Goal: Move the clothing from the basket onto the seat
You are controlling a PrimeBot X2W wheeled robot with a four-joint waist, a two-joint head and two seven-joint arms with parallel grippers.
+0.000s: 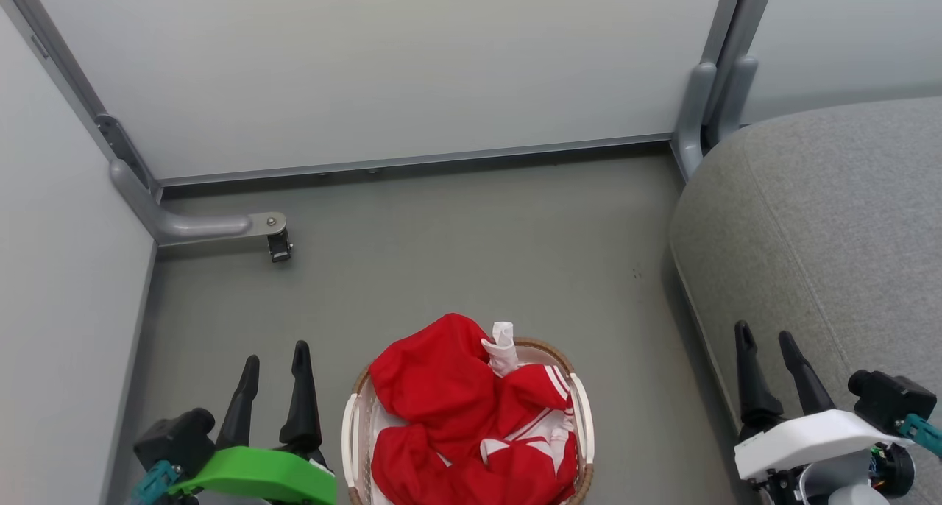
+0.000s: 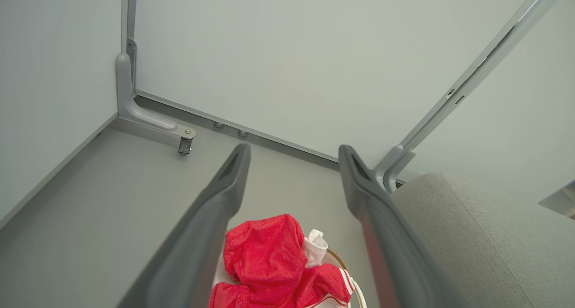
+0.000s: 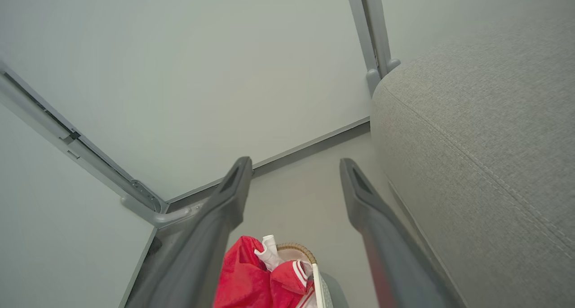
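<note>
Your left tool and right tool hover empty, fingers apart, pointing forward. Between them the red clothing lies heaped in the basket. It looks light and limp, so pinch a raised fold on top. The seat is just beside your right tool.
</note>
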